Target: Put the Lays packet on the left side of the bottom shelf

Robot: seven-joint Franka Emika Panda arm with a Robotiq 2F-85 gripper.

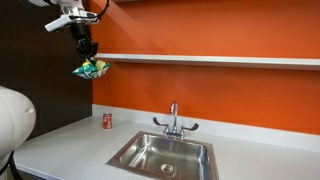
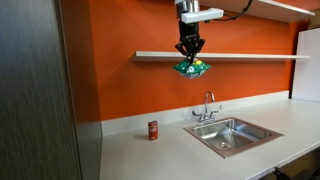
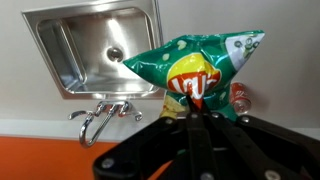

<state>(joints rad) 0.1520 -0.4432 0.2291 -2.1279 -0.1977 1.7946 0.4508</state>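
Note:
My gripper (image 1: 88, 52) is shut on the green and yellow Lays packet (image 1: 92, 69), which hangs below the fingers in the air. In both exterior views it hovers in front of the left end of the bottom shelf (image 1: 220, 59), a long thin white board on the orange wall. The packet also shows in an exterior view (image 2: 191, 68) under the gripper (image 2: 190, 50), just below the level of the shelf (image 2: 250, 56). In the wrist view the packet (image 3: 195, 70) is pinched near its middle between the closed fingers (image 3: 197, 112).
A red soda can (image 1: 108, 121) stands on the white counter by the wall; it also shows in another exterior view (image 2: 153, 130) and in the wrist view (image 3: 240, 98). A steel sink (image 1: 165, 155) with a faucet (image 1: 174, 120) lies in the counter. A grey cabinet side (image 2: 40, 90) stands at the counter's end.

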